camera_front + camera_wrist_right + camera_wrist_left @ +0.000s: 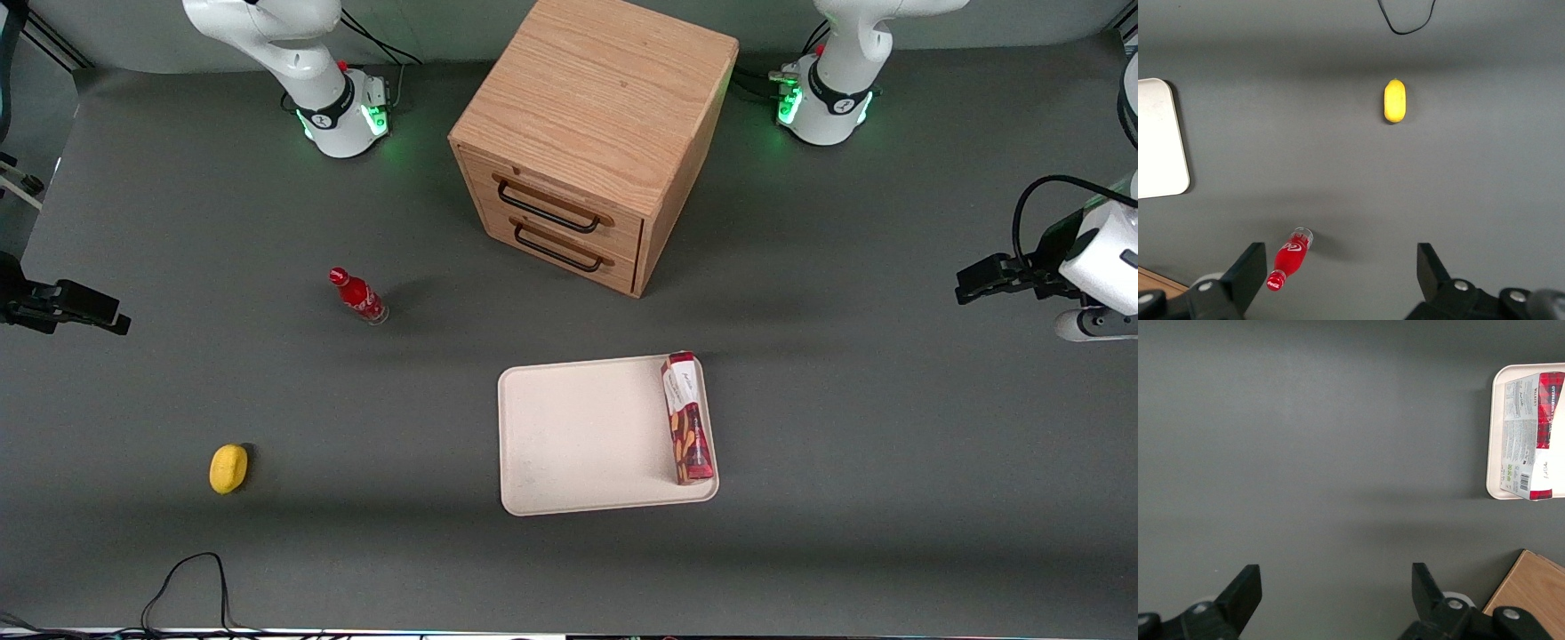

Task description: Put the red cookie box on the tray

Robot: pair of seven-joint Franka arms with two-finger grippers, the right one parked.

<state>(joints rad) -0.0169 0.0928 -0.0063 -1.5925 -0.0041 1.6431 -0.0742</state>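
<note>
The red cookie box (687, 418) lies flat on the cream-white tray (578, 436), along the tray's edge toward the working arm's end of the table. In the left wrist view the box (1538, 433) shows its white label panel and tartan, resting inside the tray's rim (1496, 433). My gripper (967, 289) hovers over bare table near the working arm's end, well apart from the tray and farther from the front camera than it. The wrist view shows the gripper (1335, 590) open, with only grey table between its fingers.
A wooden two-drawer cabinet (587, 133) stands farther from the front camera than the tray. A small red bottle (357, 296) and a yellow object (228, 468) sit toward the parked arm's end. A black cable (187, 587) loops at the table's near edge.
</note>
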